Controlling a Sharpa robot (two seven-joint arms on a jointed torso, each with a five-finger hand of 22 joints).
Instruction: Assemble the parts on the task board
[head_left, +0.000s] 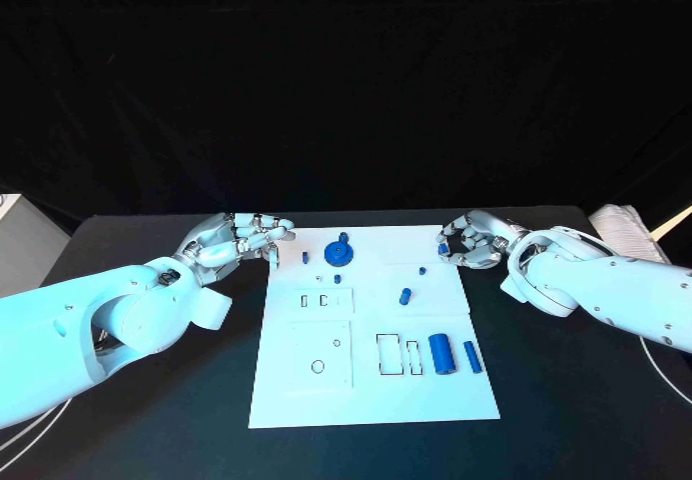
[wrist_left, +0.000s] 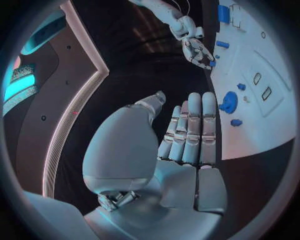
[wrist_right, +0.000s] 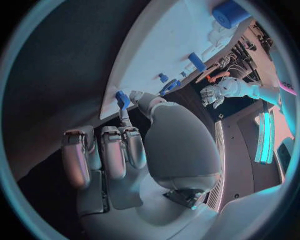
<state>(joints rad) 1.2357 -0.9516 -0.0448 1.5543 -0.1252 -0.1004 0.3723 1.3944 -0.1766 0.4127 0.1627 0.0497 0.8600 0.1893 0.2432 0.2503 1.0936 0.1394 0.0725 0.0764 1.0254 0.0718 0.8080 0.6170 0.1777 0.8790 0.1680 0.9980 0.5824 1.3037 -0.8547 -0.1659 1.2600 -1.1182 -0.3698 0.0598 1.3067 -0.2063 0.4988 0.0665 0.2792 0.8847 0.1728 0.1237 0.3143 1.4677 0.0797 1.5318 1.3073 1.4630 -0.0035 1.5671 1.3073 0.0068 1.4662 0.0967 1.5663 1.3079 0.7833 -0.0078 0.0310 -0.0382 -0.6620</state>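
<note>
— Black tabletop (head_left: 159, 420) under dark surroundings from my head camera. What's on it?

— I see the white rectangular task board (head_left: 375, 395) in the middle. A blue round gear-shaped part (head_left: 339, 249) sits near its far edge, a small blue peg (head_left: 405, 295) lies mid-board, and a blue cylinder (head_left: 441, 354) and a slim blue bar (head_left: 472, 356) lie side by side near the right edge.

— And the hands?

— My left hand (head_left: 238, 240) hovers at the board's far left corner, fingers loosely curled, holding nothing. My right hand (head_left: 472, 240) is at the far right corner, pinching a small blue piece (head_left: 444, 249).

— Left wrist camera?

— My left hand's fingers (wrist_left: 190, 127) extend together, empty, beside the board (wrist_left: 262, 125).

— Right wrist?

— There my thumb and a finger pinch that blue piece (wrist_right: 122, 99) just off the board's edge (wrist_right: 134, 75).
</note>
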